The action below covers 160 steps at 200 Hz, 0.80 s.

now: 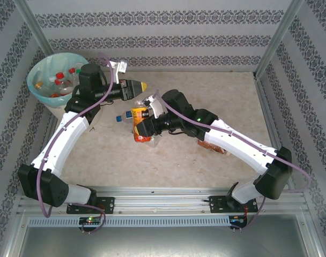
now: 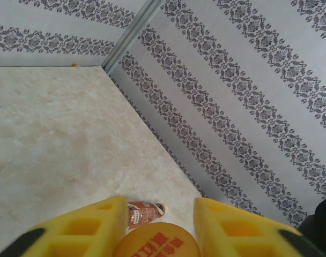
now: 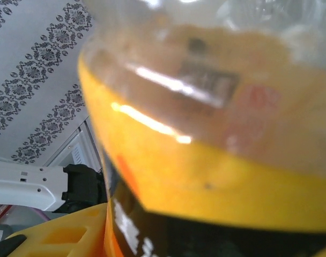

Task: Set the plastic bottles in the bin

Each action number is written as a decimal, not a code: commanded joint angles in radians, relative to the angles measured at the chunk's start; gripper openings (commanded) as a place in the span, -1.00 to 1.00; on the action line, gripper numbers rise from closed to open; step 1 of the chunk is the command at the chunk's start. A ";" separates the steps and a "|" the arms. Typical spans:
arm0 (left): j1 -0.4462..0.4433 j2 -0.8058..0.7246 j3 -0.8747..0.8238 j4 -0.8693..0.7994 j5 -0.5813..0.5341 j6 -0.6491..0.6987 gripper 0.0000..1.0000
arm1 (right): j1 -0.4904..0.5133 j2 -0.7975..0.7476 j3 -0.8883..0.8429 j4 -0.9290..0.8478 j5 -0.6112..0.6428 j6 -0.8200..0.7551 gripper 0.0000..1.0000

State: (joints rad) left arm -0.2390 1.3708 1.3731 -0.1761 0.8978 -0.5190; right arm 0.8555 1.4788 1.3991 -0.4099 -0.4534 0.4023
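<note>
The bin stands at the far left corner and holds several clear bottles with red caps. My right gripper is shut on an orange bottle over mid-table; one yellow finger shows beside it. A clear bottle with a blue cap lies just left of it. My left gripper is open above, and an orange cap sits low between its fingers, contact unclear. A brown bottle lies on the table under the right arm.
Patterned walls enclose the marble tabletop on three sides, with metal posts at the back corners. The aluminium rail carrying both arm bases runs along the near edge.
</note>
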 commanded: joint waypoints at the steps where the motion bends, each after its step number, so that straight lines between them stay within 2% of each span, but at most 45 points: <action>1: 0.002 -0.027 0.027 0.005 0.041 0.026 -0.60 | 0.013 -0.001 0.023 0.015 -0.003 -0.014 -0.04; 14: 0.011 -0.037 0.040 0.010 0.022 0.020 -0.79 | 0.014 -0.006 0.024 0.006 0.046 -0.014 0.05; 29: 0.030 -0.054 0.050 0.024 -0.018 0.006 -1.00 | 0.014 -0.013 0.024 0.000 0.115 -0.017 0.33; 49: 0.066 -0.085 0.064 0.044 -0.105 -0.012 -1.00 | 0.013 -0.017 0.032 -0.021 0.193 -0.036 0.68; 58: 0.087 -0.096 0.078 0.049 -0.143 -0.015 -1.00 | 0.014 -0.021 0.032 -0.018 0.210 -0.047 0.76; 87: 0.157 -0.125 0.164 0.009 -0.302 0.050 -1.00 | 0.013 -0.030 0.035 0.006 0.248 -0.068 0.88; 130: 0.207 -0.136 0.344 -0.100 -0.757 0.346 -1.00 | 0.014 -0.035 0.038 0.019 0.255 -0.110 0.89; 160: 0.257 -0.070 0.480 -0.159 -0.984 0.545 -1.00 | 0.016 -0.050 0.022 0.024 0.236 -0.123 0.87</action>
State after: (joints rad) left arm -0.0212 1.2572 1.7603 -0.2592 0.2024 -0.2043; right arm 0.8619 1.4681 1.4109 -0.4068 -0.2241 0.3126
